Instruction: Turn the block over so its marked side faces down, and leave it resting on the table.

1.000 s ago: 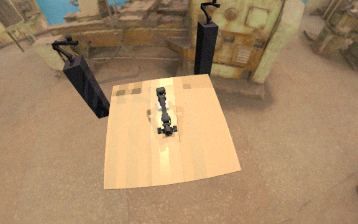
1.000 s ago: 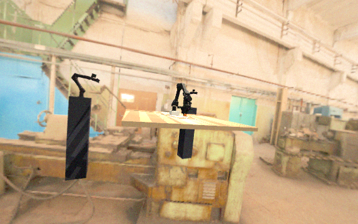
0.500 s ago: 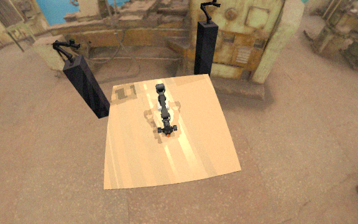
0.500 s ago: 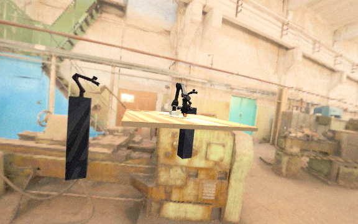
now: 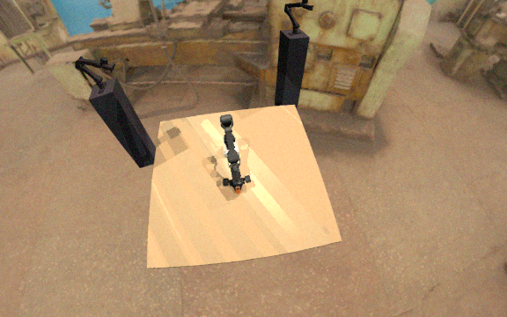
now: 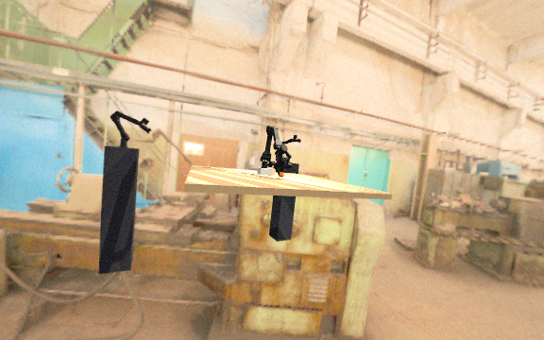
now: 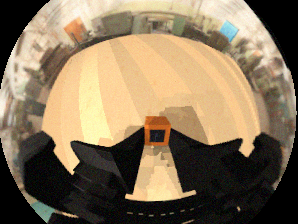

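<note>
A small orange block point(image 5: 238, 190) point(image 6: 281, 175) point(image 7: 157, 121) is held between the two black fingertips. Its marked side, a dark blue square with an orange border, faces back toward the wrist camera. My gripper point(image 5: 238, 187) point(image 6: 281, 172) point(image 7: 156, 129) is shut on the block. The gripper is tilted, so the wrist view looks out across the wooden table point(image 5: 280, 176) point(image 6: 338, 188) point(image 7: 135, 75) to its far edge. The block seems to be a little above the table, but the exact gap is hard to tell. Its underside is hidden in the top and exterior views.
The arm's pale base point(image 6: 265, 172) stands on the table behind the gripper. Two dark pedestals point(image 5: 121, 119) point(image 5: 291, 66) carrying small black arms stand beyond the table's edges. Shadows of the arm fall on the table around the block.
</note>
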Controlling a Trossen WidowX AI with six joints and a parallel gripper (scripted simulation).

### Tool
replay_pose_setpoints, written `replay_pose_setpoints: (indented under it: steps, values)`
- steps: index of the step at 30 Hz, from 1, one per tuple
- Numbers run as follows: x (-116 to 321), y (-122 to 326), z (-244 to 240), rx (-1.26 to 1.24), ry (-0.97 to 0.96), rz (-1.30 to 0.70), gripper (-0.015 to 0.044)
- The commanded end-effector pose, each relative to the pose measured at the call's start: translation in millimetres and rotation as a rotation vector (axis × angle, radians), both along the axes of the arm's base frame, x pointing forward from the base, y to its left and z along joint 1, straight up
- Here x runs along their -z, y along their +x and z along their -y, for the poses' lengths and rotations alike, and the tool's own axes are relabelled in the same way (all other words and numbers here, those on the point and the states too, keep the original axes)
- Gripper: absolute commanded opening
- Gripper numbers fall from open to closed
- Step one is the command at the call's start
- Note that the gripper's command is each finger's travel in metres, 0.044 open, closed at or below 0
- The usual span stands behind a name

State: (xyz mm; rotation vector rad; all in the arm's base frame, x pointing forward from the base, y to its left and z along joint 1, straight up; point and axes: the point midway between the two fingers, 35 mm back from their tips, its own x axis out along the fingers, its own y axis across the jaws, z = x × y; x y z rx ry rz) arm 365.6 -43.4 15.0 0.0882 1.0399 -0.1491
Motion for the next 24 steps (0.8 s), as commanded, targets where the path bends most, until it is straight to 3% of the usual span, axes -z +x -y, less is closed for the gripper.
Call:
replay_pose_setpoints:
  steps: [1,24]
  values:
    - [0,1,1,0.005,-0.007,0.029,0.0000]
    - [32,11,1,0.003,-0.063,0.353,0.0000]
